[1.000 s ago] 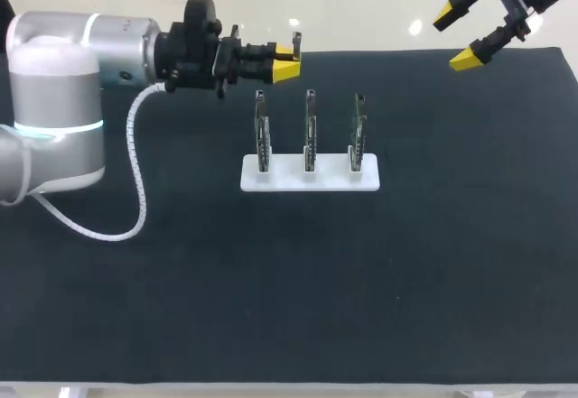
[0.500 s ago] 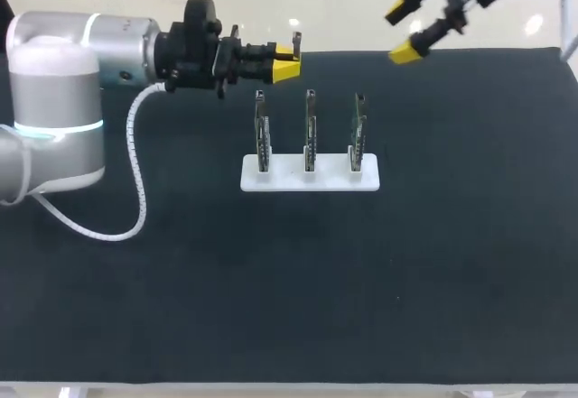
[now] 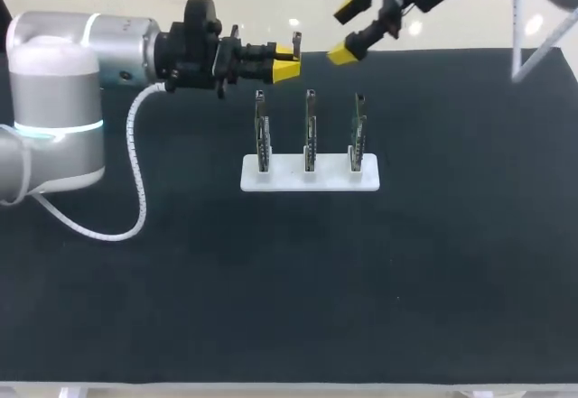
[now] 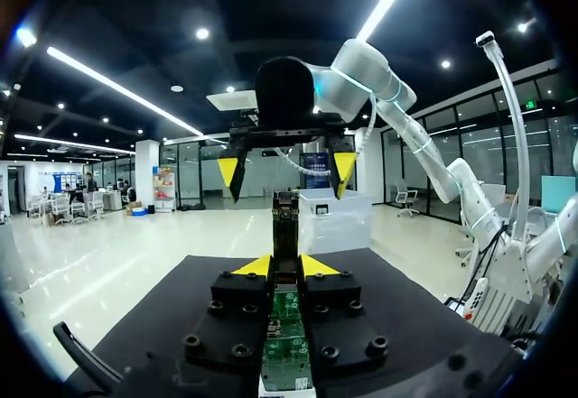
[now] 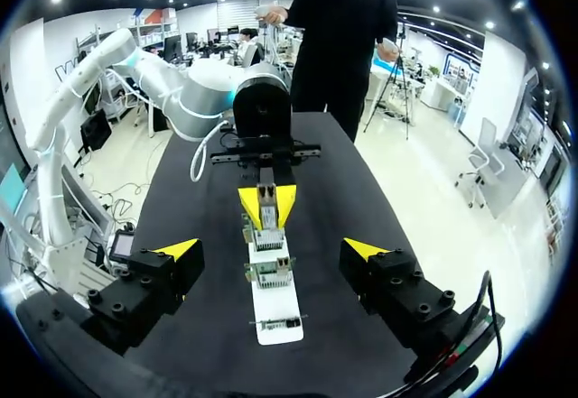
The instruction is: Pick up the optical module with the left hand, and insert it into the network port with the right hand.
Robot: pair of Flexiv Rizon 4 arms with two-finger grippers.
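Right now the left gripper (image 3: 286, 61) is holding the small, thin, dark optical module (image 4: 285, 222) up in the air, over the far side of the black table cover (image 3: 271, 290). Its two yellow-tipped fingers are squeezing the module from both sides. The module is standing upright and sticking up above the fingertips. In the left wrist view, a strip of green port board in the holder below is showing between the black finger blocks, and the module's top end is looking dark and boxy.

The right gripper (image 3: 345, 30) is hanging in the air too, just beside the left one and facing it. Its fingers are standing wide apart and are holding nothing. In the right wrist view, the module is sitting straight ahead of those open fingers, not touching them.

Below the two grippers, a flat white plastic holder (image 3: 289, 180) is lying on the table cover. Three little green network port boards are standing up straight in it, in a row: one on the left (image 3: 261, 132), one in the middle (image 3: 310, 132) and one on the right (image 3: 358, 132). The module is well above them and is touching none of them.
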